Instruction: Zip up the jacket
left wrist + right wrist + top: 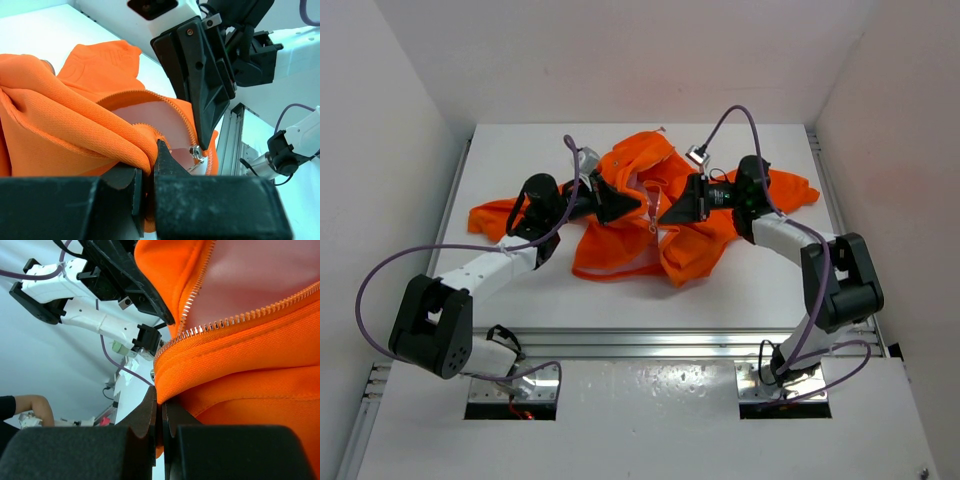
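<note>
The jacket (620,250) lies crumpled mid-tabletop (520,160). Its zipper (235,317) is joined only at the bottom, with the teeth spread open above the slider (196,150). The left gripper (638,207) has its jaws clamped on orange fabric beside it, and the right gripper (663,214) has its jaws closed at the slider. Nearly all the zipping remains.
</note>
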